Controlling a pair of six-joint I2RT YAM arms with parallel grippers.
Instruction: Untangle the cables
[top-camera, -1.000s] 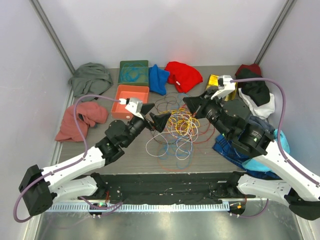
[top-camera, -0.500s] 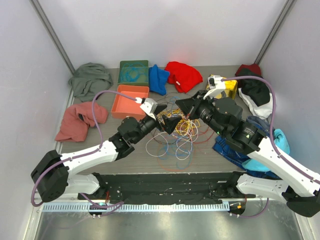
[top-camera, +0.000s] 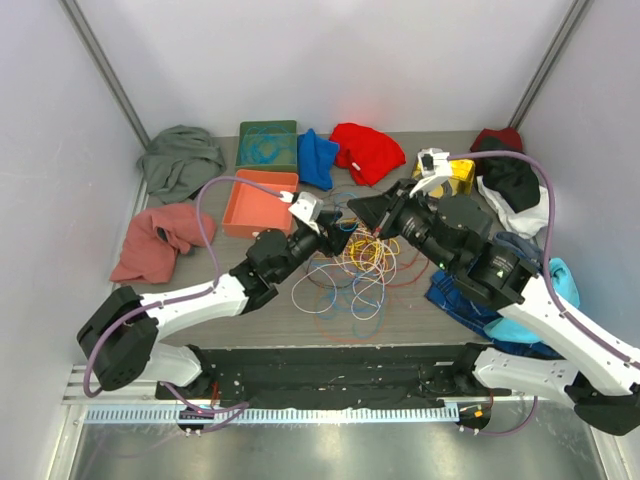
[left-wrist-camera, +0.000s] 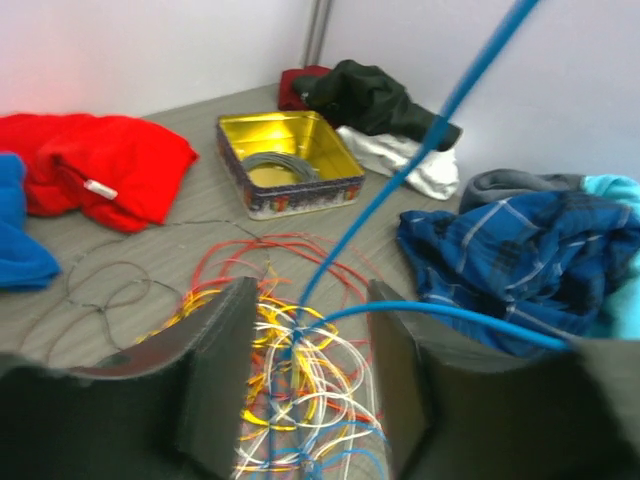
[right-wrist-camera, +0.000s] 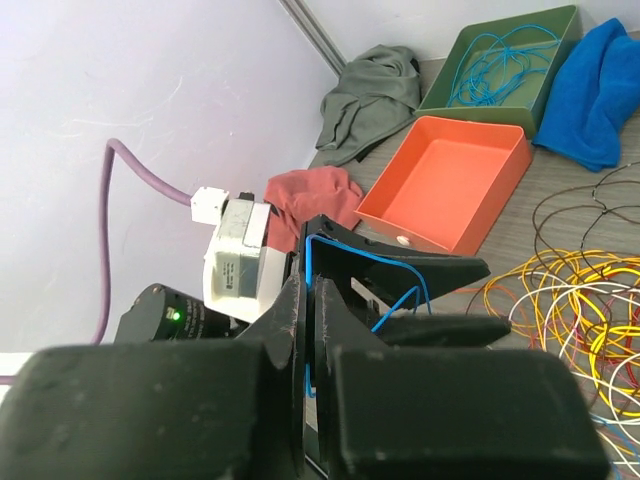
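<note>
Blue cable (left-wrist-camera: 420, 160) runs from the right hand (right-wrist-camera: 308, 300), pinched onto it, between the partly spread left hand (left-wrist-camera: 310, 305), above loose cables (top-camera: 360, 268).

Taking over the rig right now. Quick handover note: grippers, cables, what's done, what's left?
Left gripper: open, jaws either side of the blue cable, not pinching it.
Right gripper: shut on that same blue cable, which is lifted slack above the pile.
Cables: tangled pile mid-table; blue ones in the green tray; grey coil in the tin; orange tray holds no cable.
Done: some blue sorted, one blue strand raised.
Left: free that strand, then separate the yellow, red, white, orange and brown loops.
</note>
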